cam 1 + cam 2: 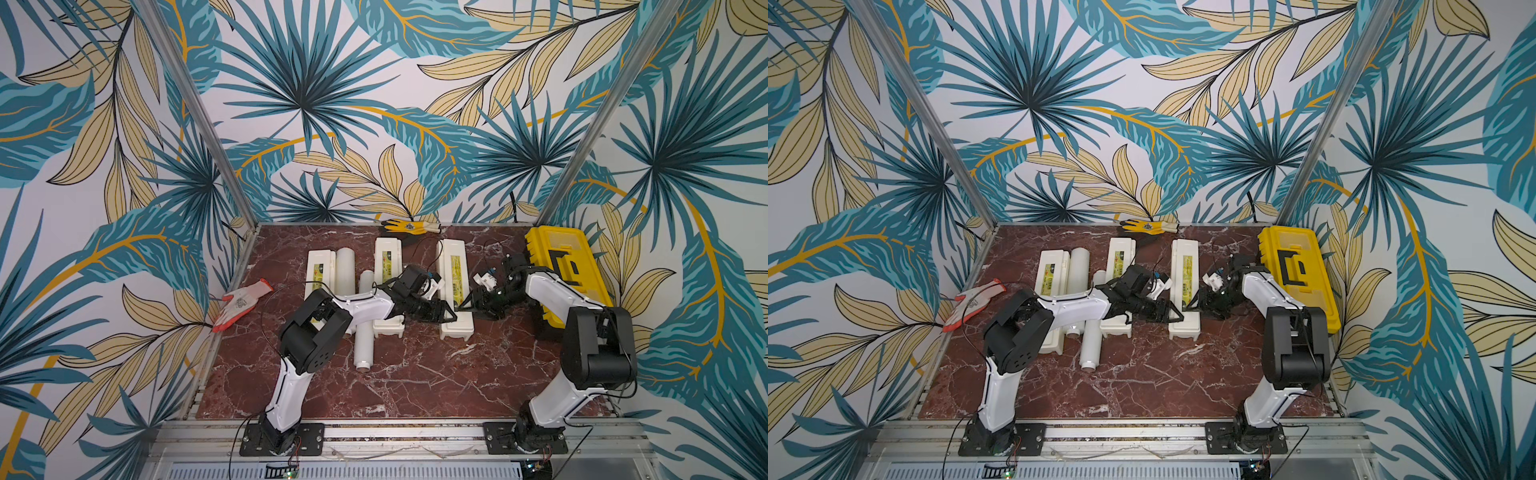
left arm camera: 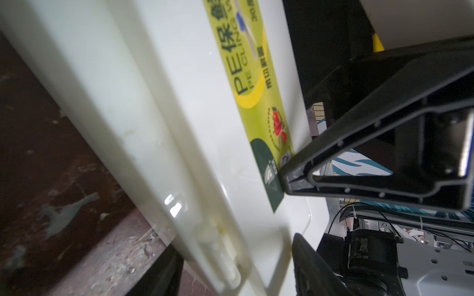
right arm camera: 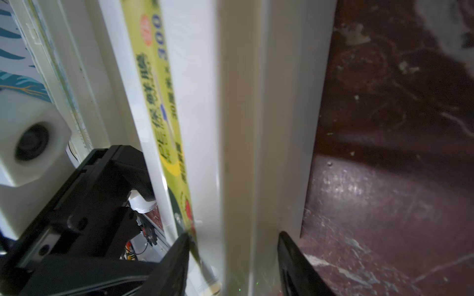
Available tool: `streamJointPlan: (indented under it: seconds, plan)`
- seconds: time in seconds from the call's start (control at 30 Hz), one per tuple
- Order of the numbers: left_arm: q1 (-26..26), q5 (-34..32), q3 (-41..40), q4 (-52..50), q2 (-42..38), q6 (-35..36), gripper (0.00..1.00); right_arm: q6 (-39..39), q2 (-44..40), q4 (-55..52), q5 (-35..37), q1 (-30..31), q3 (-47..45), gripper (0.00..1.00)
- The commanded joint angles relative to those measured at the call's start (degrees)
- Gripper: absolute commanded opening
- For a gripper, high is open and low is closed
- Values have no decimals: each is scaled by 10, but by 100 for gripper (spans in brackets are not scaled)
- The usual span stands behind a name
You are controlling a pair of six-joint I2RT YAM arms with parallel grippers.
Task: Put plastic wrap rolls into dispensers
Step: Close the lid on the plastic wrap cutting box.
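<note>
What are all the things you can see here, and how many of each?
dispensers: three, cream-white with yellow labels, lying side by side mid-table
plastic wrap rolls: two in view, translucent white, between the left and middle dispensers
toolbox: one, yellow and black, at the right edge
yellow glove: one, at the back edge
white-and-orange glove: one, at the left edge
table: one, red-brown marble
arms: two, white and black, bolted at the front edge
left tool: one, black, gripping the rightmost dispenser
right tool: one, black, astride the same box; grip unclear
</note>
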Motion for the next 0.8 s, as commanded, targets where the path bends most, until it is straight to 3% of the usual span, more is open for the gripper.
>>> streamJointPlan:
  seconds: [0.0, 0.07, 0.2, 0.4, 0.63, 0.7, 0.77]
  plan:
    - [-17, -91, -45, -188, 83, 37, 66, -3, 56, -6, 154, 4, -43, 57]
    - [-16, -93, -45, -192, 80, 37, 66, -13, 64, -22, 148, 4, -31, 56]
    - [-13, -101, -43, -204, 74, 40, 67, -4, 59, -12, 64, 11, -18, 53]
    - [-4, -110, -58, -212, 58, 41, 68, 1, 61, -33, 53, 57, 2, 52]
    - [10, -117, -75, -214, 46, 41, 69, 48, 95, 2, 14, 73, -35, 38]
    - [12, -118, -71, -217, 46, 42, 69, 45, 85, -8, 47, 72, -24, 41]
    - [14, -117, -67, -222, 49, 44, 69, 43, 74, -19, 81, 64, -2, 50]
